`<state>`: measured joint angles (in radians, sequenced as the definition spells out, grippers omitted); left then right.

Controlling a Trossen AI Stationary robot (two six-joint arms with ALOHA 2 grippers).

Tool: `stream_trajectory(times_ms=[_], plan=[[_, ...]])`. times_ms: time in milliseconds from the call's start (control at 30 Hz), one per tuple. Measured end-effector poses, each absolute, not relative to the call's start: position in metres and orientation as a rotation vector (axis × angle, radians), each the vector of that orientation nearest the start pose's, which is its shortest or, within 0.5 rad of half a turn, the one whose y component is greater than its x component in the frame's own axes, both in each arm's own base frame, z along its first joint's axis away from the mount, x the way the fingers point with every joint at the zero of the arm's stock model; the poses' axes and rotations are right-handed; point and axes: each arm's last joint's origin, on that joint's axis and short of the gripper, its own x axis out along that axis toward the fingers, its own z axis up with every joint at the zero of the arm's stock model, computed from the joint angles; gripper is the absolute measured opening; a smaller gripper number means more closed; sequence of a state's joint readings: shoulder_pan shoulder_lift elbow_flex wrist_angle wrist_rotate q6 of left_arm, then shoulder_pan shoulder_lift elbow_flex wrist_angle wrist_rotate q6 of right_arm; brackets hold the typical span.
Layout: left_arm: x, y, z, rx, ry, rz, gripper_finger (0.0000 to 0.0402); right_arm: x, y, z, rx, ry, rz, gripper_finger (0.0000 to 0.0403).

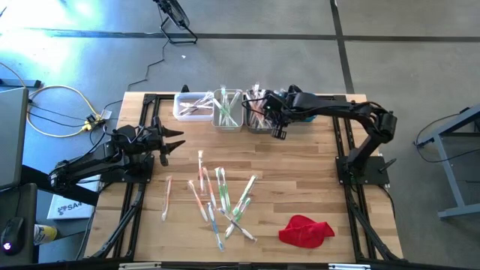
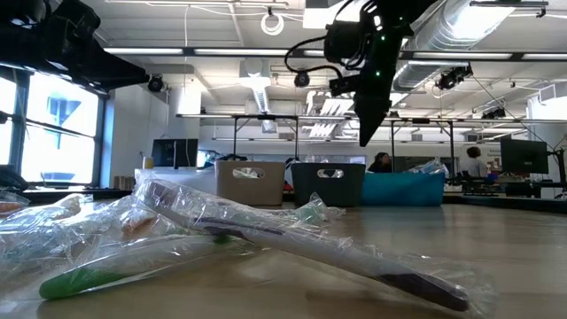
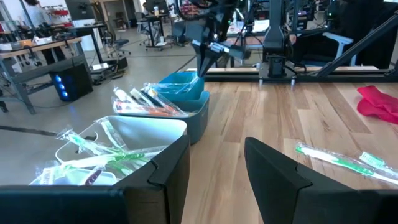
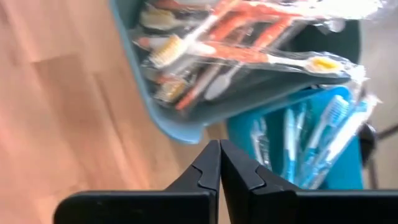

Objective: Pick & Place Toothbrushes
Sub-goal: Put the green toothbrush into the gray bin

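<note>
**Observer:** What lies nearest on your table?

**Operator:** A red cloth at the near right. Left of it, at the near middle of the wooden table, the loose toothbrushes lie fanned in clear wrappers, some crossing one another, with orange, green and blue handles among them. None is held.

**Observer:** And your arms?

**Operator:** My left gripper waits at the table's left edge, fingers apart and empty, pointed toward the bins. My right gripper hangs farther back, over the far row, fingers pressed flat together with the blue bin's thin rim between them.

**Observer:** What is under it?

**Operator:** The grey bin, holding orange-handled brushes, with the blue bin of blue-handled ones just beside it. Leftward along the far edge stand a clear bin with green handles and a white bin.

**Observer:** So what does doing this well ask of you?

**Operator:** As I judge it, the right arm has the blue bin's rim to release before it heads for the pile. I would spread the fingers before descending, choose a brush lying clear of its neighbours at the pile's edge, close across the handle, not the slippery wrapper end, and match handle colour to bin.
</note>
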<state>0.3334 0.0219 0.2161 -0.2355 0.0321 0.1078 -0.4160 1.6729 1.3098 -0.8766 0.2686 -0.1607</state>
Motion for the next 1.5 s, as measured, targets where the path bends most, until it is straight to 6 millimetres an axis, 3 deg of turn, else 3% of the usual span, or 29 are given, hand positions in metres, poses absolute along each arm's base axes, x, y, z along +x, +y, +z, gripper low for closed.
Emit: stream_trajectory(times_ms=[333,700,1067,1500], plan=[[0.077,0.026,0.211,0.098,0.060,0.299,0.0150,0.296,-0.136,0.249,0.042,1.172,-0.367,0.0002],[0.077,0.026,0.209,0.095,0.079,0.298,0.0150,0.269,-0.116,0.213,0.126,0.857,-0.302,0.0002],[0.077,0.026,0.209,0.095,0.078,0.298,0.0150,0.244,-0.087,0.170,0.205,0.679,-0.302,0.0002],[0.077,0.026,0.210,0.096,0.071,0.298,0.0150,0.250,-0.060,0.166,0.219,0.587,-0.220,0.0002]])
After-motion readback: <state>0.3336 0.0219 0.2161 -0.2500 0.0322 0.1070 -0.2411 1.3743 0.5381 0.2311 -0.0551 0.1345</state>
